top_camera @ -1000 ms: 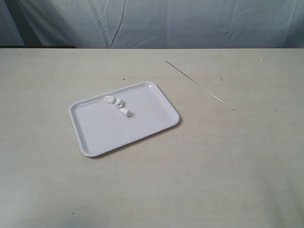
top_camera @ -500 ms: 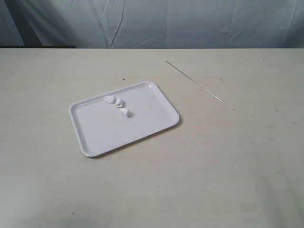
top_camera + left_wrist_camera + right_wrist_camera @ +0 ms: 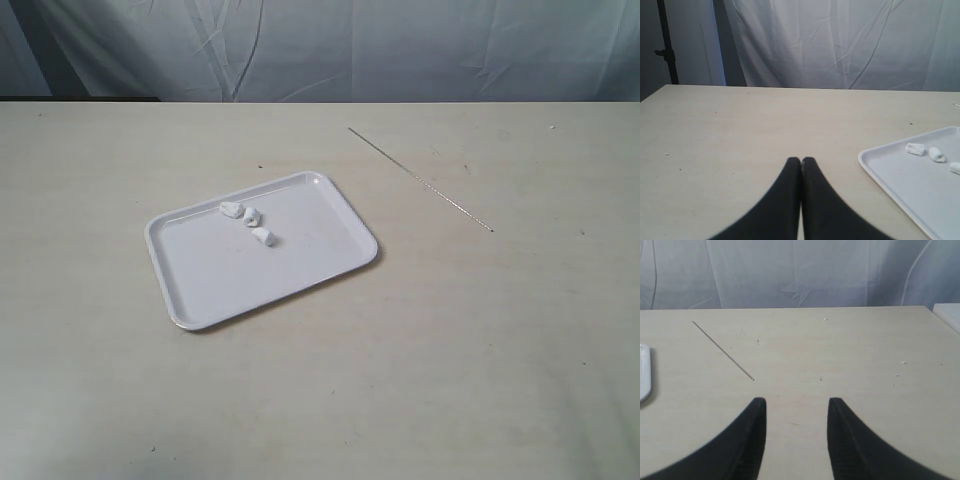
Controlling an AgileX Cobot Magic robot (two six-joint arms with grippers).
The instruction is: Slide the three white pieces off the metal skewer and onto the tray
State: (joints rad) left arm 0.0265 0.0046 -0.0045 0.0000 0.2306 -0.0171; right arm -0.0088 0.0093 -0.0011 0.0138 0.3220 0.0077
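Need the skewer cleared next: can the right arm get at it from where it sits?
Probably yes. The metal skewer lies bare on the table ahead of the open right tool, with nothing between.

This looks like a lab recording setup: a plain beige table [image 3: 450, 380] backed by wrinkled white sheeting [image 3: 400, 50], with a dark stand [image 3: 665, 45] beside it.

Tray [image 3: 230, 280] white, plain; pieces [image 3: 251, 216] white; skewer [image 3: 420, 179] grey, metallic. Table [image 3: 450, 350] noted beige, dotted with small dark specks. Backdrop [image 3: 400, 50] seen pale bluish-grey.
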